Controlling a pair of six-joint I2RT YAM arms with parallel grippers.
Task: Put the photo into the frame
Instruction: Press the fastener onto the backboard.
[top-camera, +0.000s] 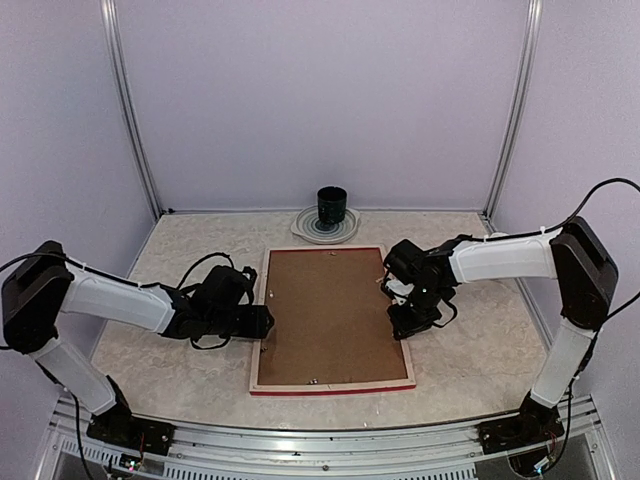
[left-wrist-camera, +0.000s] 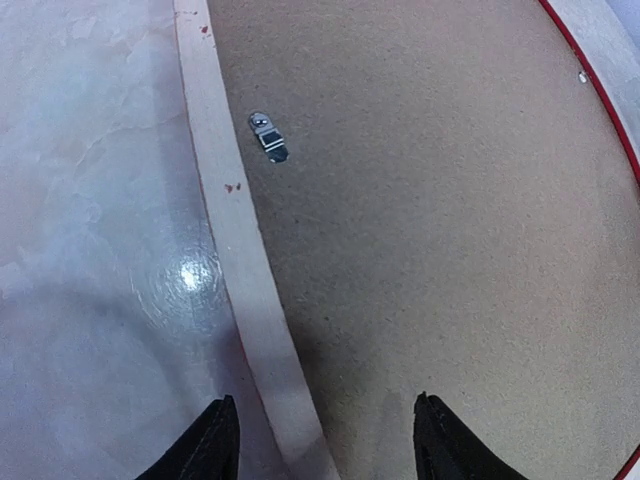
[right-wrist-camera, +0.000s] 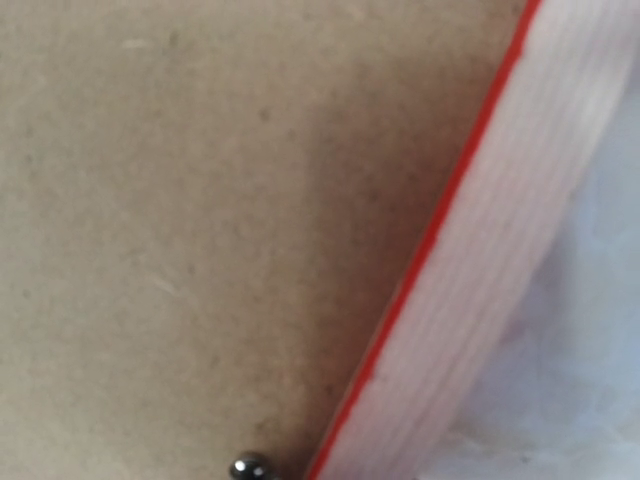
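The frame (top-camera: 335, 380) lies face down on the table, pale wood back up, with a thin red edge showing. A brown backing board (top-camera: 330, 310) fills it. The photo is hidden. My left gripper (top-camera: 262, 322) sits at the frame's left rail (left-wrist-camera: 235, 230). It is open (left-wrist-camera: 325, 440), one fingertip over the table, the other over the board (left-wrist-camera: 430, 220), holding nothing. My right gripper (top-camera: 405, 318) is closed on the frame's right rail (right-wrist-camera: 510, 250). Its fingers do not show in the right wrist view, which shows only the board (right-wrist-camera: 200, 200) and the rail from very close.
A dark cup (top-camera: 332, 208) stands on a pale plate (top-camera: 325, 228) at the back, just beyond the frame. A small metal clip (left-wrist-camera: 268, 137) sits on the board near the left rail. A small metal bead (right-wrist-camera: 250, 466) shows by the right rail.
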